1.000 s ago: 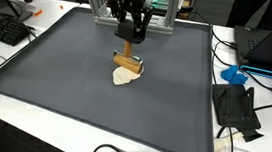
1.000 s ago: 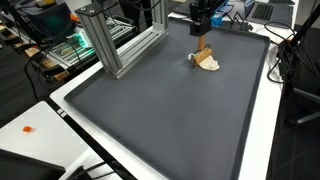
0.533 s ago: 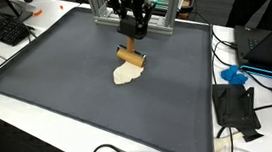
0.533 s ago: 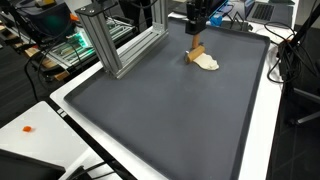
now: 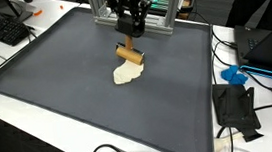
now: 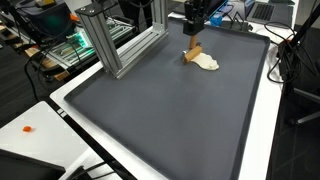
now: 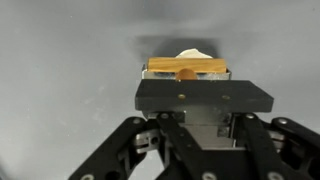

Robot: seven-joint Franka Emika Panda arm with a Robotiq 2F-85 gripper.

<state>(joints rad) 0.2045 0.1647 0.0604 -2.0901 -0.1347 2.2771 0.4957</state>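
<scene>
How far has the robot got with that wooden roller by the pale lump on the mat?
Done: the gripper has grasped the small tan wooden roller. In hand: it holds the roller on the edge of the cream-coloured lump on the dark grey mat, seemingly pressing down. Left: letting go; the jaws are closed on it.

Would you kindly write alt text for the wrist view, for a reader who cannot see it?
Seen from above, the black tool holds a light wooden roller, and its dark body fills the lower half of the picture. Just beyond the roller peeks a cream-coloured lump, lying on a plain grey mat.
</scene>
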